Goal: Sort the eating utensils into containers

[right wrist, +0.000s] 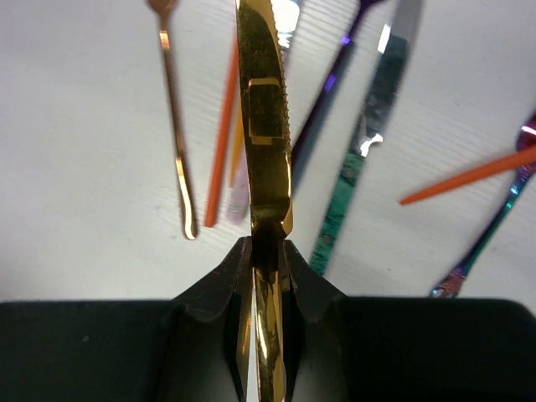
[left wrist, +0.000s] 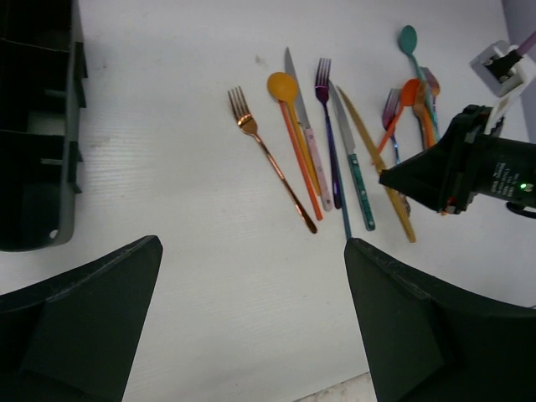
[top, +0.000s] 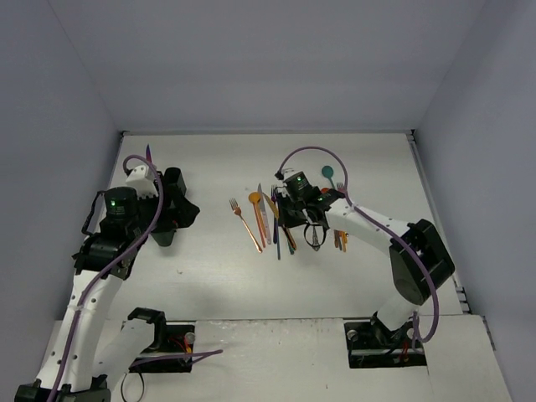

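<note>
Right end effector (right wrist: 266, 255) is clamped on the gold knife (right wrist: 263, 117): both jaws pinch the knife at the point where the blade meets the handle. The blade runs to the top centre of the frame and the handle passes down between the jaws. The knife is clear of the bench (right wrist: 75, 167).

Left end effector (left wrist: 251, 335) is wide apart with nothing in it. Its fingers (left wrist: 84, 318) sit in the bottom corners of the frame and touch nothing.

The left wrist view alone shows the spread in full. The copper fork (left wrist: 268, 155) lies apart on the left of the group. Right of it come the orange spoon (left wrist: 289, 117), purple fork (left wrist: 327, 117) and teal-handled knife (left wrist: 356, 163). The teal spoon (left wrist: 409, 42) is at upper right. The black caddy (left wrist: 33, 126) fills the upper left edge, and its visible compartments look dark.

The right wrist view shows only the grip and blurred handles beside the blade.

The top view places the utensils (top: 268, 222) at centre, well apart from the caddy (top: 177, 209) at left.
</note>
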`<state>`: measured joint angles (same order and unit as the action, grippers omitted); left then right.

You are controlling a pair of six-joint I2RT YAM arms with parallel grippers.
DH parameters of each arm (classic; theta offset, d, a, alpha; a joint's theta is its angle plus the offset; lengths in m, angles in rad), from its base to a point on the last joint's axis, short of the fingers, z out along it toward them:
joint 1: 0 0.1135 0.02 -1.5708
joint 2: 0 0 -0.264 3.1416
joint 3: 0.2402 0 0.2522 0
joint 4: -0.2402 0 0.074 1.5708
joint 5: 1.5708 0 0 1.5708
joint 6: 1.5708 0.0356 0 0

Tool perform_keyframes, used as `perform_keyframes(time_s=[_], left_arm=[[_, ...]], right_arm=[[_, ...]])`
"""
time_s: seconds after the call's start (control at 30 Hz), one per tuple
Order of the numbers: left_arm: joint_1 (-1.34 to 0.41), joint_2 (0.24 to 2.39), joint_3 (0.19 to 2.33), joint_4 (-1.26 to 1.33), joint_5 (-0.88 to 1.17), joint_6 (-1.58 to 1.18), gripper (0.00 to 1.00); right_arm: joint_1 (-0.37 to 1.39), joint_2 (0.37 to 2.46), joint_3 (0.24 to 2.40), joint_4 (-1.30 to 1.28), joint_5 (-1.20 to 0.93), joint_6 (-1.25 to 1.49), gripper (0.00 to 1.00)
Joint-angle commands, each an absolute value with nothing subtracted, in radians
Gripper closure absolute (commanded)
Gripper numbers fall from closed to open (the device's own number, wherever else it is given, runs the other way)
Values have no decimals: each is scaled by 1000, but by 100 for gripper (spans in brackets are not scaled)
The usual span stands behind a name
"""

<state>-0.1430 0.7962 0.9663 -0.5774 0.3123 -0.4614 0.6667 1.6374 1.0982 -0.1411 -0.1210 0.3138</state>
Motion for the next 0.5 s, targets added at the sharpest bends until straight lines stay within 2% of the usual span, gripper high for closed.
perform_keyframes(time_s=[0.0,0.23,0.47], left_arm=[[-217,821,1024,-410,379,-618,11],[-416,907,1018,-215,280,-749,11],[-545,1001,1065,-160,167,-776,12]], right_arm=[[773,1506,1140,-23,-132,256,100],[879,1376,1084,149,-122,217,100],[927,1310,1072,214,-122,205,100]])
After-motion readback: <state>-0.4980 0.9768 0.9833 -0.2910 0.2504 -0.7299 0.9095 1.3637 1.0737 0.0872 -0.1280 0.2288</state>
